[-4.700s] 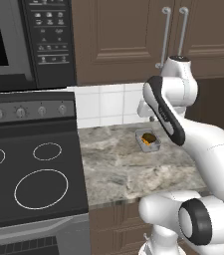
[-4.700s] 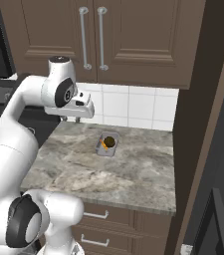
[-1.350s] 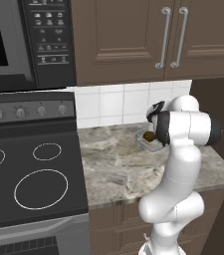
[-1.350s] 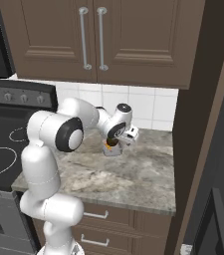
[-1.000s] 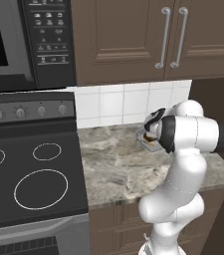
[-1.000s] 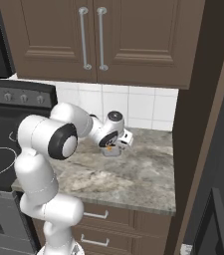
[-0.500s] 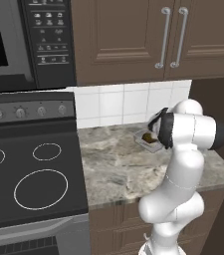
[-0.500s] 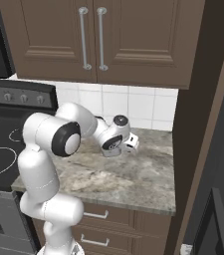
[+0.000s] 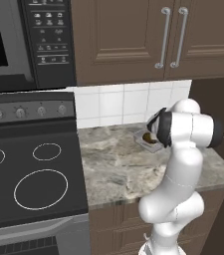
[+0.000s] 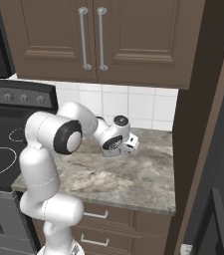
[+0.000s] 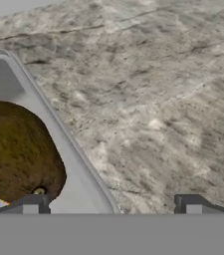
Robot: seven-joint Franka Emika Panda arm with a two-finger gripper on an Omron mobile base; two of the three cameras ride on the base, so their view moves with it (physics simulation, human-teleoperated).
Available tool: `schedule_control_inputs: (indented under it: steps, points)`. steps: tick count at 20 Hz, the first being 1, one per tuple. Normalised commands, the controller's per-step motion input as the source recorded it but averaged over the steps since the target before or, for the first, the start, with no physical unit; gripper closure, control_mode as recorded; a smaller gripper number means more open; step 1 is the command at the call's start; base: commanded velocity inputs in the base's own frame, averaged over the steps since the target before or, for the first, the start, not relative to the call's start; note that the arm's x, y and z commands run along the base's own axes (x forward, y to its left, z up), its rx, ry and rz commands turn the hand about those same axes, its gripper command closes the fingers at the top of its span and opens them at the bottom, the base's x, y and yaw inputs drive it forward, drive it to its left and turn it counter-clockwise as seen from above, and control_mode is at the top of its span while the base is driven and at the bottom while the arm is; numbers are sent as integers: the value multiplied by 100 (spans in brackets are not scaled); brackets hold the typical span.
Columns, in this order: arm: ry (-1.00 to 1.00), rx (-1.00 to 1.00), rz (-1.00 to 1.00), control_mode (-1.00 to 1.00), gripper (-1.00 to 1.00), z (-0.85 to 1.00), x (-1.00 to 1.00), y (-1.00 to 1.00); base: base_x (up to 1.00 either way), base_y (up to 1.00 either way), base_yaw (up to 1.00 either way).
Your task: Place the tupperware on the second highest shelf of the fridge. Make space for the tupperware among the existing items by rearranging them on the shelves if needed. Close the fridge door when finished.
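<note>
1. At the back of the marble counter (image 9: 113, 164), near the tiled wall (image 9: 108, 104), we saw the tupperware (image 9: 147, 139) with its brown food lump.
2. The arm was folded low, the gripper (image 11: 111, 203) right over the container, fingers spread wide, one over the food, the other over bare stone.
3. The hand view showed the rim up close; the right base view showed the wrist covering it.

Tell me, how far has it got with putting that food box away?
Barely started. The tupperware sits on the stone counter. The open pincer hangs low at it, one fingertip over the inside, the other outside the wall. Grasping, carrying, shelving and closing the fridge door remain.
</note>
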Motion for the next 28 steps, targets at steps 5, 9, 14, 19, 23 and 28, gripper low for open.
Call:
schedule_control_inputs:
  steps: [5, 9, 14, 19, 23, 28]
  points:
    - [9, -3, 0, -100, -100, -34, 30, 25, 0, 0, 0]
    - [7, -4, 0, -100, 100, -62, 5, 16, 0, 0, 0]
    - [1, 0, 0, -100, 100, -12, 0, 1, 0, 0, 0]
    - [0, 0, 0, -100, 100, 0, -13, 6, 0, 0, 0]
    - [-1, 0, -1, -100, 100, 17, -55, 27, 0, 0, 0]
    - [-10, -9, -2, -100, 100, 64, -89, 52, 0, 0, 0]
